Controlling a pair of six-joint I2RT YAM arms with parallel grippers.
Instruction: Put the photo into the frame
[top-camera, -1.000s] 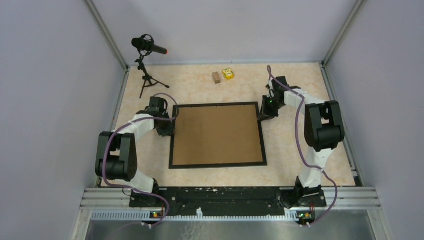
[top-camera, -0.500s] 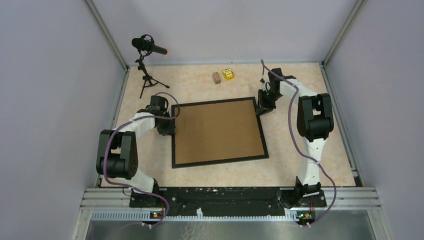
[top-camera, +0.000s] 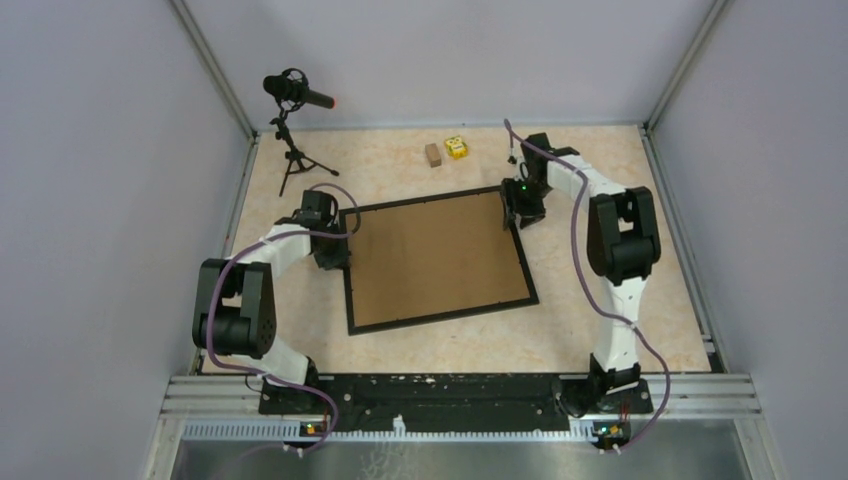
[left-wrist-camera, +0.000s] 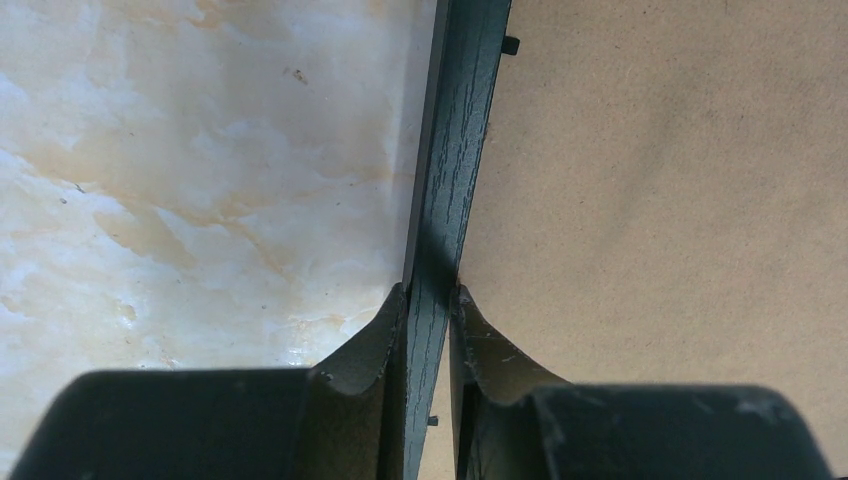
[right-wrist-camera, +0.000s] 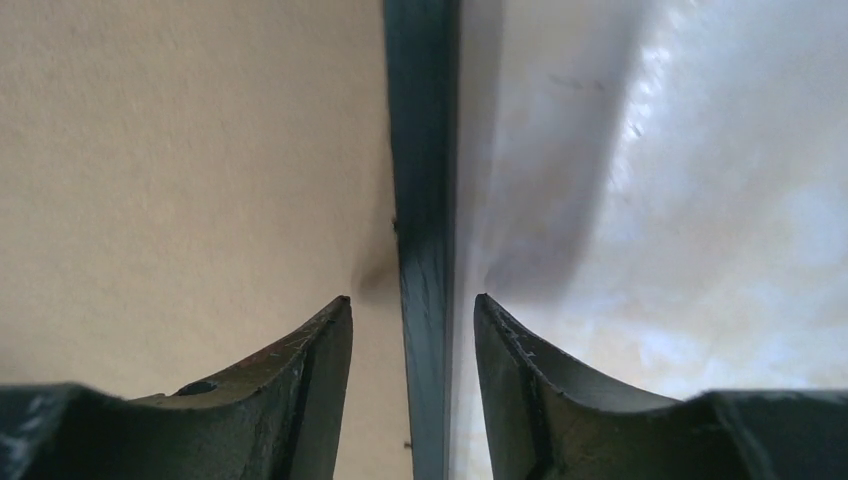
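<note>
The black frame lies flat and skewed on the table, with the brown backing board filling it. The photo is hidden. My left gripper is shut on the frame's left rail; in the left wrist view both fingers press the rail at the gripper. My right gripper is at the frame's far right corner. In the right wrist view it is open and straddles the right rail, with a gap on each side. The board shows beside each rail.
A microphone on a tripod stands at the far left. A small brown block and a yellow object lie near the back edge, just beyond the frame. Grey walls close in both sides.
The frame has turned counter-clockwise: its far right corner moved back and left along with my right gripper. My left gripper has held its place on the left rail.
</note>
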